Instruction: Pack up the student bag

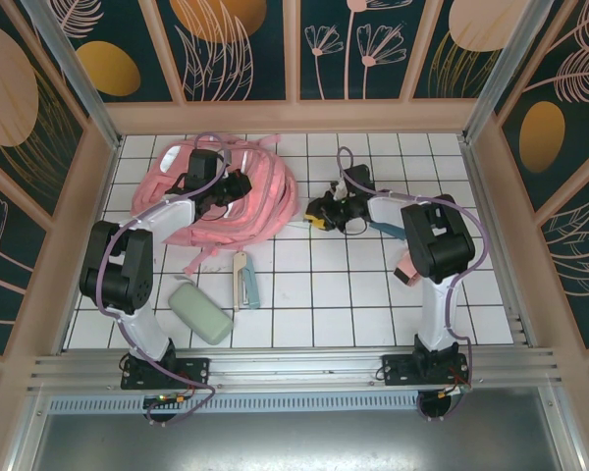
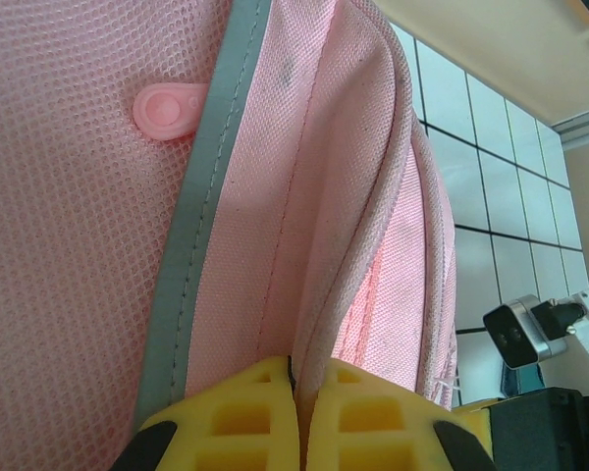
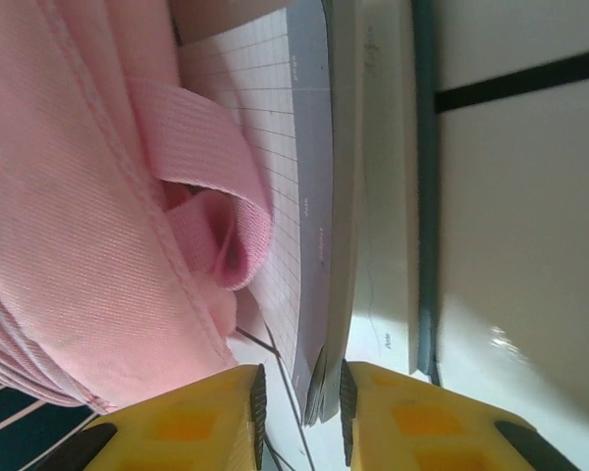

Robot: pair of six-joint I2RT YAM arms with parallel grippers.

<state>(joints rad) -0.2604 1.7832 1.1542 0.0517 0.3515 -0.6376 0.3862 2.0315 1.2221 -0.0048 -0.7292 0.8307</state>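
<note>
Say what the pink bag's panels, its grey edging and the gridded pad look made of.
The student bag: soft synthetic fabric, matte; open mesh holes on one panel, tight weave beside it. The grey edging: woven binding tape, stitched along. The gridded pad: paper, probably; thin, with printed squares.

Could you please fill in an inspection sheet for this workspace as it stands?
Surface: white tiled table, dark grid lines.
Job's things: student bag, pink, lying far left; notebook against it.
Clutter: pale green case and white-teal item near the left arm.
Grippers: left gripper shut on the bag's rim; right gripper straddles the notebook's edge, grip unclear.
Cables: purple cables along both arms.
Surroundings: floral wall panels; metal rail in front.
</note>
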